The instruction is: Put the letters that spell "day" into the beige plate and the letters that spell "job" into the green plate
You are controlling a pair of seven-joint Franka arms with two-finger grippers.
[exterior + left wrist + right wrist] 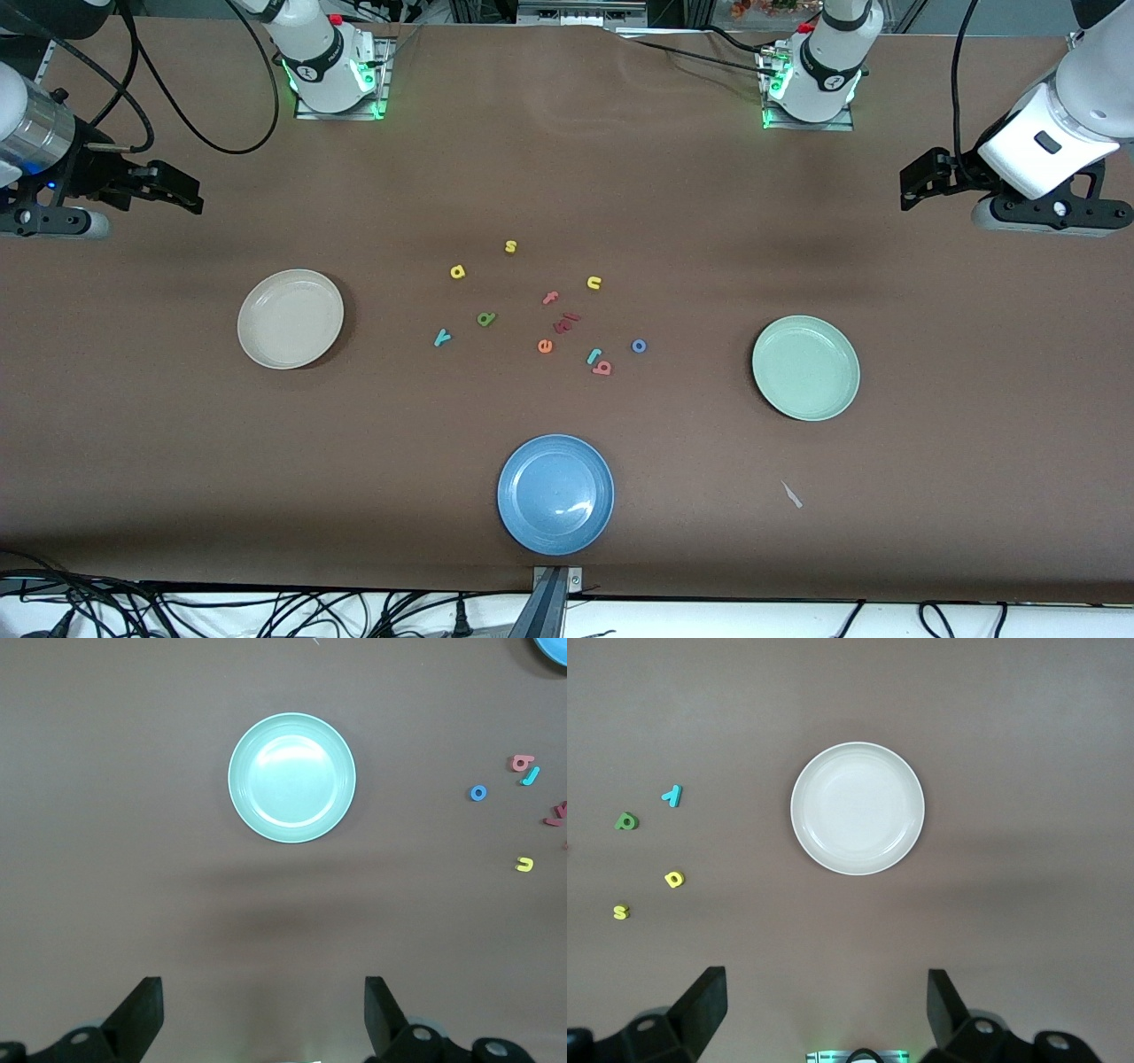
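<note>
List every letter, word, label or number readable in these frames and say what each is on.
No printed words or numbers; only loose foam letters on the brown table.
"s": yellow
"a": yellow
"u": yellow
"d": green
"y": teal
"f": pink
"e": orange
"o": blue ring
"j": teal
"b": salmon
Dark red pieces: unreadable.
Round marks on the arm bases: too small.

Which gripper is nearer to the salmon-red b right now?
Left. The left gripper hangs open at its end of the table, past the green plate from the salmon-red b; the right gripper, also open, is farther.
</note>
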